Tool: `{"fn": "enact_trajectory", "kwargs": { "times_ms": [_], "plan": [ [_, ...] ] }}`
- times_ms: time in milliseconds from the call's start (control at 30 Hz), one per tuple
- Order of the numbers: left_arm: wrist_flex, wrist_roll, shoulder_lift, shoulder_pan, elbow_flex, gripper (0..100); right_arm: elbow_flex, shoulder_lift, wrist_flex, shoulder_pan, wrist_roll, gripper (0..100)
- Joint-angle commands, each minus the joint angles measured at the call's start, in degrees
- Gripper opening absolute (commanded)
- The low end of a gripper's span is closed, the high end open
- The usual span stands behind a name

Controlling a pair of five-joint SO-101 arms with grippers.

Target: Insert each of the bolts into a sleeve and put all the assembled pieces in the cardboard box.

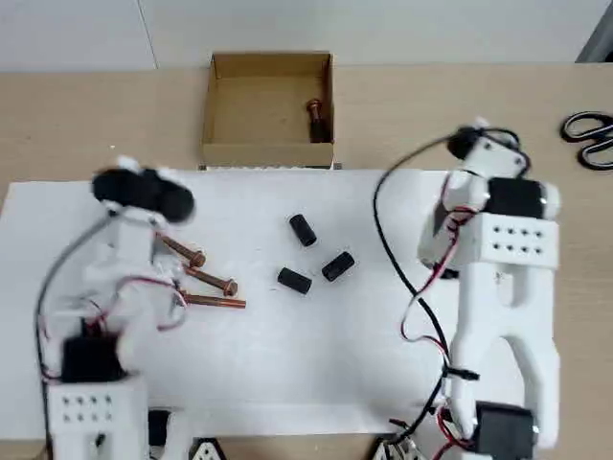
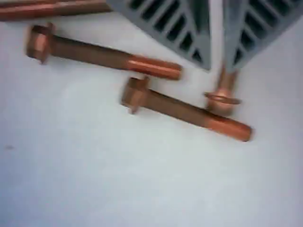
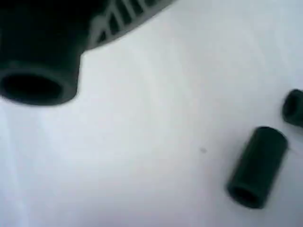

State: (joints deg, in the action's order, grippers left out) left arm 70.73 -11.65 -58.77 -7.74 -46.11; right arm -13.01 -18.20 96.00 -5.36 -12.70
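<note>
My left gripper [image 2: 218, 67] is shut on a copper bolt [image 2: 222, 97], whose head hangs just above the white sheet [image 1: 316, 364]. Two loose bolts [image 2: 106, 56] [image 2: 184, 111] lie beside it, and a third [image 2: 52, 8] lies farther off. From above, three bolts [image 1: 211, 280] lie by the left arm [image 1: 144, 196]. My right gripper [image 3: 61, 28] is shut on a black sleeve [image 3: 38, 75], held above the sheet. Three more sleeves [image 1: 303, 230] [image 1: 337, 265] [image 1: 294, 281] lie mid-sheet. The cardboard box [image 1: 222, 105] holds one assembled piece [image 1: 315, 119].
Scissors [image 1: 589, 139] lie at the table's far right edge. The right arm [image 1: 498, 240] stands right of the sleeves with its cables [image 1: 407, 287] trailing over the sheet. Bare sheet lies in front of the sleeves and bolts.
</note>
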Motion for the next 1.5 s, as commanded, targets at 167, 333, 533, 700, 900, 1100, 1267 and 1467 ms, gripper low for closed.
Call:
{"fn": "enact_trajectory", "kwargs": {
  "times_ms": [167, 333, 533, 700, 900, 1100, 1267, 1467],
  "plan": [
    [13.3, -3.2, 25.2, -7.6, 22.6, 1, -10.5, -7.7, -5.8, -8.3, 0.5, 0.4],
    [16.4, -7.6, 37.2, -8.1, 26.8, 1, -16.0, -10.8, -8.8, -10.1, 1.5, 0.4],
    [16.3, -14.2, 48.0, -8.0, 28.4, 1, -20.2, -14.3, -10.4, -10.1, 1.9, 0.4],
    [16.1, -18.3, 53.8, -8.3, 32.0, 5, -21.7, -15.8, -10.5, -10.1, 1.9, 0.4],
    [15.9, -20.0, 57.9, -8.3, 36.5, 7, -21.7, -15.8, -10.7, -10.1, 1.8, 0.4],
    [15.8, -22.2, 64.8, -8.3, 37.5, 7, -21.7, -15.8, -10.7, -10.1, 1.8, 0.4],
    [12.5, -22.4, 67.3, -8.3, 37.5, 7, -21.7, -15.9, -10.7, -10.1, 1.7, 0.4],
    [9.4, -22.4, 69.5, -8.1, 37.5, 10, -21.7, -15.9, -10.7, -10.0, 1.7, 0.4]
  ]
}}
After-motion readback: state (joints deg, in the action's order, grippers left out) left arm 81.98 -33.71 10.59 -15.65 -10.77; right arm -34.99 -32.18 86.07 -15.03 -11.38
